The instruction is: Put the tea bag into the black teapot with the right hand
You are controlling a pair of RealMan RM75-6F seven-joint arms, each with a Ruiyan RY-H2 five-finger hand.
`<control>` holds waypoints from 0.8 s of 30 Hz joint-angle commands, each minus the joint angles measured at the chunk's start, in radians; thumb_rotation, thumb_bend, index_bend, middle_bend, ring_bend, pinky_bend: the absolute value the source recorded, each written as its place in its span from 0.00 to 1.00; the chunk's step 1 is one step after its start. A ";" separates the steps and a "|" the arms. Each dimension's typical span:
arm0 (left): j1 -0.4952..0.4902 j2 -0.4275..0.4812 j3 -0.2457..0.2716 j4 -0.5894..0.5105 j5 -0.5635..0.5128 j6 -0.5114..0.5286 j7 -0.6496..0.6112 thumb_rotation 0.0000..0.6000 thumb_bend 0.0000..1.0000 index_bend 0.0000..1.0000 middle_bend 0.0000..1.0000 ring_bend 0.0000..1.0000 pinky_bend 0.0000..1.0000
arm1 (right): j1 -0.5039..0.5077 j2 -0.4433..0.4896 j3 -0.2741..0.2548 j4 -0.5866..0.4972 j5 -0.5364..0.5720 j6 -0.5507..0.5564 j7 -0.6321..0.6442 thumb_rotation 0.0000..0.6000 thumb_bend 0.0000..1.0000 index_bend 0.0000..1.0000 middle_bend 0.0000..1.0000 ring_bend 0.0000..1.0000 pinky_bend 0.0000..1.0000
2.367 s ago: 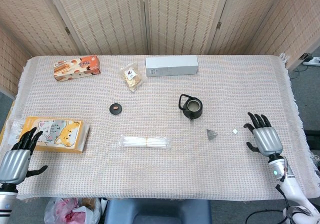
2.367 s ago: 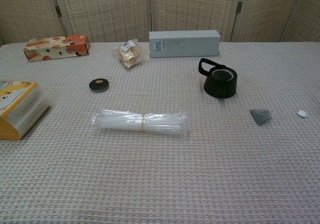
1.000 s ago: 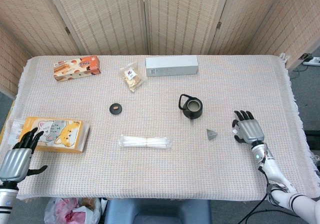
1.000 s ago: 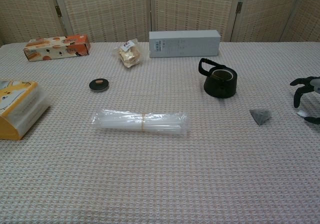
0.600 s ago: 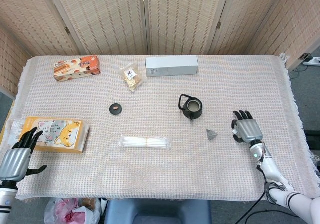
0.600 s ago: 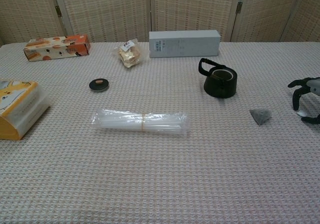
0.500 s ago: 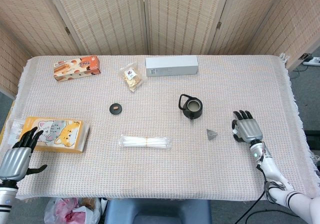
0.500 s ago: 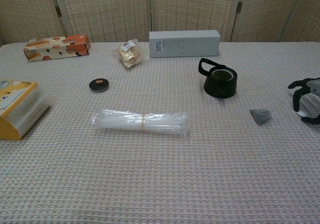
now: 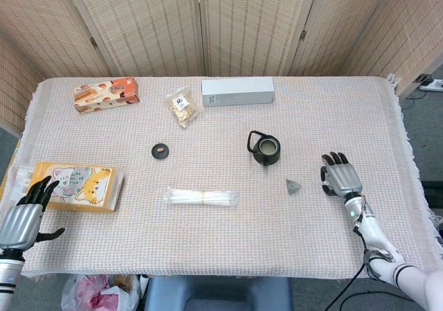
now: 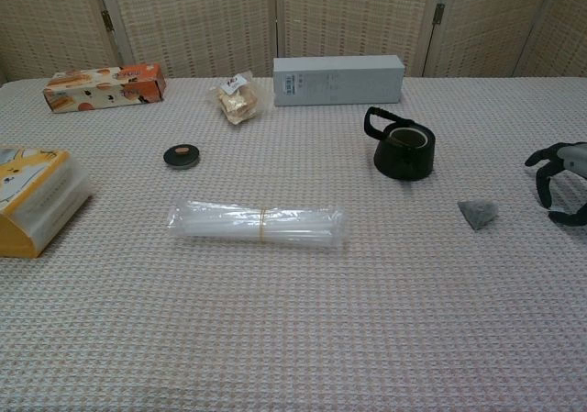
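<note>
Both hands empty: right hand (image 9: pixel 341 176) fingers (image 10: pixel 541 185) spread, curled downward beside tea bag (image 9: pixel 293 186).

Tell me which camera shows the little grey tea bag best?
The chest view: the small grey pyramid-shaped tea bag looks bigger there, and you can see its pointed shape lying on the woven tablecloth. In the head view the tea bag is just a tiny grey speck seen from above.
</note>
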 commanded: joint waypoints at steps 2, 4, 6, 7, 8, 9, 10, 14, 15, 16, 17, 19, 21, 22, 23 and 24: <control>0.001 0.000 0.001 0.000 0.001 0.002 -0.001 1.00 0.11 0.00 0.00 0.04 0.28 | -0.003 0.004 0.002 -0.006 -0.002 0.012 0.004 1.00 0.29 0.57 0.13 0.00 0.00; 0.001 0.000 0.002 -0.001 0.005 0.004 -0.001 1.00 0.11 0.00 0.00 0.04 0.28 | -0.005 0.005 0.002 -0.007 -0.001 0.017 0.001 1.00 0.29 0.58 0.14 0.00 0.00; 0.002 0.000 0.003 -0.002 0.008 0.007 -0.003 1.00 0.11 0.00 0.00 0.04 0.28 | -0.006 0.007 -0.001 -0.009 0.000 0.014 -0.004 1.00 0.29 0.58 0.15 0.00 0.00; 0.003 0.000 0.003 -0.002 0.009 0.009 -0.004 1.00 0.11 0.00 0.00 0.04 0.28 | -0.006 0.007 -0.002 -0.009 0.001 0.012 -0.006 1.00 0.29 0.59 0.15 0.00 0.00; 0.003 0.000 0.003 -0.002 0.010 0.010 -0.004 1.00 0.11 0.00 0.00 0.04 0.28 | -0.006 0.006 -0.003 -0.008 0.002 0.010 -0.010 1.00 0.30 0.59 0.15 0.00 0.00; 0.003 0.000 0.004 -0.002 0.011 0.010 -0.004 1.00 0.11 0.00 0.00 0.04 0.28 | -0.005 0.005 -0.004 -0.007 0.003 0.008 -0.013 1.00 0.30 0.59 0.16 0.00 0.00; 0.003 0.000 0.004 -0.002 0.012 0.010 -0.004 1.00 0.11 0.00 0.00 0.04 0.28 | -0.005 0.004 -0.004 -0.006 0.004 0.006 -0.014 1.00 0.30 0.59 0.16 0.00 0.00; 0.003 0.000 0.004 0.000 0.013 0.011 -0.006 1.00 0.11 0.00 0.00 0.04 0.28 | -0.004 -0.001 -0.005 0.002 0.008 0.002 -0.021 1.00 0.30 0.59 0.17 0.00 0.00; 0.003 0.000 0.004 0.001 0.012 0.009 -0.007 1.00 0.11 0.00 0.00 0.04 0.28 | -0.004 -0.003 -0.005 0.003 0.009 0.001 -0.022 1.00 0.30 0.60 0.17 0.00 0.00; 0.002 0.000 0.004 0.002 0.012 0.009 -0.007 1.00 0.11 0.00 0.00 0.04 0.28 | -0.003 -0.004 -0.004 0.005 0.009 0.001 -0.023 1.00 0.30 0.60 0.17 0.00 0.00; 0.001 -0.001 0.004 0.003 0.013 0.008 -0.009 1.00 0.11 0.00 0.00 0.04 0.28 | -0.003 -0.006 -0.004 0.008 0.010 0.001 -0.024 1.00 0.30 0.60 0.17 0.00 0.00; 0.001 -0.001 0.004 0.004 0.014 0.007 -0.011 1.00 0.11 0.00 0.00 0.04 0.28 | -0.004 -0.008 -0.004 0.012 0.010 0.003 -0.026 1.00 0.31 0.61 0.18 0.00 0.00; 0.000 -0.003 0.004 0.007 0.015 0.007 -0.013 1.00 0.11 0.00 0.00 0.04 0.28 | -0.004 -0.009 -0.003 0.014 0.011 0.006 -0.026 1.00 0.32 0.62 0.19 0.00 0.00; -0.001 -0.003 0.004 0.008 0.015 0.006 -0.013 1.00 0.11 0.00 0.00 0.04 0.28 | -0.005 -0.010 -0.002 0.015 0.012 0.007 -0.026 1.00 0.32 0.63 0.19 0.00 0.00; -0.001 -0.004 0.004 0.009 0.015 0.006 -0.014 1.00 0.11 0.00 0.00 0.04 0.28 | -0.005 -0.010 -0.001 0.016 0.014 0.007 -0.025 1.00 0.32 0.63 0.20 0.00 0.00; -0.001 -0.004 0.004 0.010 0.016 0.006 -0.015 1.00 0.11 0.00 0.00 0.04 0.28 | -0.004 -0.010 0.000 0.016 0.015 0.006 -0.024 1.00 0.33 0.64 0.20 0.00 0.00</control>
